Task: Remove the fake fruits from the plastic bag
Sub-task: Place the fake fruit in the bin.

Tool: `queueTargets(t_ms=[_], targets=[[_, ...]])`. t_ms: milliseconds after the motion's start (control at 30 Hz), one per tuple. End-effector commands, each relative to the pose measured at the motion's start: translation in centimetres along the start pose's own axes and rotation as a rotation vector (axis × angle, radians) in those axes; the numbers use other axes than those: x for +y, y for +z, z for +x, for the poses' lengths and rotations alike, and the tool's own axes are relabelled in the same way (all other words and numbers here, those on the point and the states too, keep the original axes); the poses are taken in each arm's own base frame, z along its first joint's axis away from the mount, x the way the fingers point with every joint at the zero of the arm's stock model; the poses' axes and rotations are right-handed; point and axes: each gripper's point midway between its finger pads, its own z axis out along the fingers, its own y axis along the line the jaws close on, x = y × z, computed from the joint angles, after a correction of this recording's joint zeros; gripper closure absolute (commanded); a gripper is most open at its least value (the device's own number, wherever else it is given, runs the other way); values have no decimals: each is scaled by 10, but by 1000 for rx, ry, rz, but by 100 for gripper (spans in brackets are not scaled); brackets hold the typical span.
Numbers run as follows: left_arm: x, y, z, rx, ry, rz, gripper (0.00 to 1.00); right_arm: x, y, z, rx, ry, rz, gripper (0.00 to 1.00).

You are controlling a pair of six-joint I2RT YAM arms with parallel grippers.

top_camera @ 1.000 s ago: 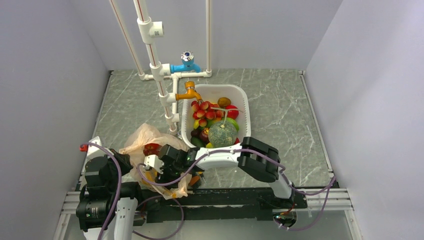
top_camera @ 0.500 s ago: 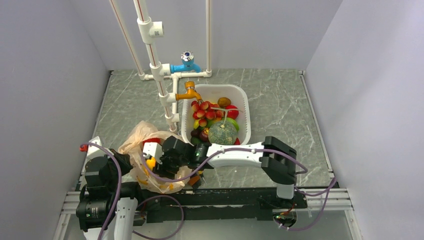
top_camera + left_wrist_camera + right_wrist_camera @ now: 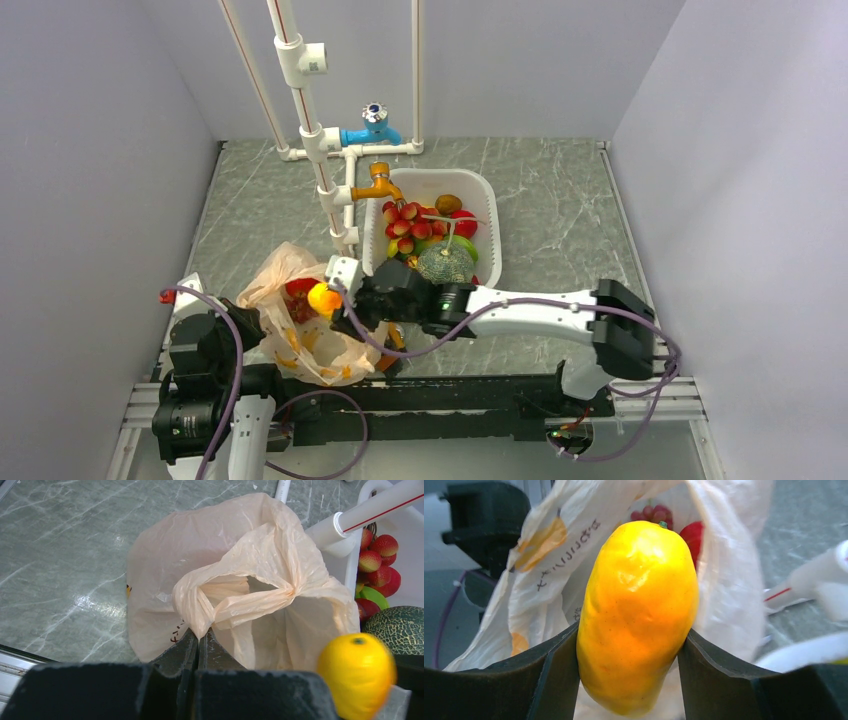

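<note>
Clamping a yellow oval fruit (image 3: 636, 615) across its middle, the right fingers (image 3: 549, 680) stand partly apart, one on each flank, and hold it just over the open plastic bag (image 3: 165, 570). The left fingers (image 3: 177, 655) are pressed together on a gathered fold of the bag's near edge, pinching it up off the worktop (image 3: 560, 200).

Beyond the right fingers, inside the bag, a bunch of red grapes (image 3: 649, 514) and part of a red fruit (image 3: 691, 535) show. Off to the far side of both pairs of fingers sits the white basin (image 3: 478, 190), holding the netted melon (image 3: 395, 625) among small red fruits (image 3: 410, 222) and some green ones.

The task looks partway done. The melon is already out and lying in the basin, and the yellow fruit is raised clear but not yet set down. The grapes and the red fruit are still to come out.

The bag's bottom is hidden by its own folds and, from the right wrist, by the yellow fruit, so whether more lies inside cannot be told. Only part of the red fruit shows. From above, the wrist covers the right fingers. The basin is cut off in the left wrist view.
</note>
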Motion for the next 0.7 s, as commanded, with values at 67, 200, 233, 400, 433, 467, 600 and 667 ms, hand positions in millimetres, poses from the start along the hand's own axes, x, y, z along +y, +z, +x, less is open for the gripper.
queueTargets(t_ms=[67,200,233,400,433,467,600,667], targets=[[-7,1,-10,-40,9,32,100,-32,-58,-82,-360,88,73,95],[-7,1,-10,-38,11,32,100,-54,-73,-81,-404,173,89,100],[-7,1,-9,-37,12,32,100,-61,-75,-79,-410,195,102,100],[-7,2,-9,-33,12,32,100,-102,-81,-54,-351,251,286,100],[-7,2,-9,-33,14,33,100,-111,-84,-47,-330,253,337,100],[-8,2,-9,-35,14,35,100,-120,-86,-38,-303,255,390,100],[-7,2,-9,-34,14,34,100,-150,-93,-4,-193,268,535,96],[-8,2,-9,-33,14,35,100,-155,-93,8,-153,274,550,91]])
